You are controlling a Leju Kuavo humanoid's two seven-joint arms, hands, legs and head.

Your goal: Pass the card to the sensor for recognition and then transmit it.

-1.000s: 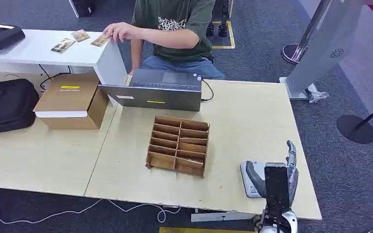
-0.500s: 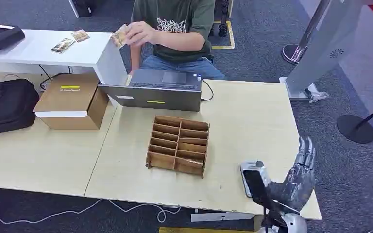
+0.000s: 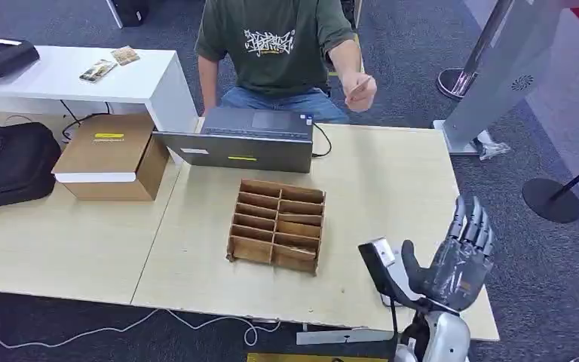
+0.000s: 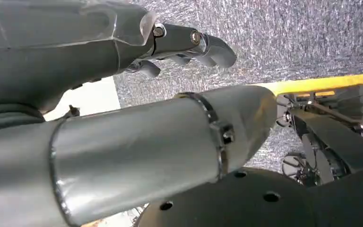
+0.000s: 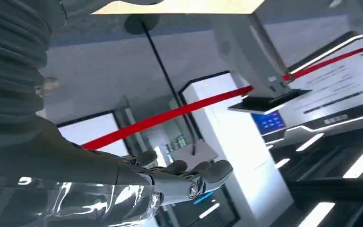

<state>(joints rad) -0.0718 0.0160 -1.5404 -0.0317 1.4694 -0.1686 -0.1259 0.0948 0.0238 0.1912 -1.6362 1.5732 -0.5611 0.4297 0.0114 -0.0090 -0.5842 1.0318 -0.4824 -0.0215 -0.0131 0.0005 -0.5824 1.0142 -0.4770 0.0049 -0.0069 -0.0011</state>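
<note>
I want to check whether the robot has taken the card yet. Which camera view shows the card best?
The head view: the card is pinched in the person's hand beyond the table's far edge, well away from the robot's raised, empty right hand. The right wrist view looks past that hand at the room, the left wrist view at floor; neither catches the card.

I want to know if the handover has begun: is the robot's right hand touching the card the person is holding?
Apart. The head view shows the card in the person's hand beyond the table's far edge, while the right hand is raised open at the near corner.
</note>
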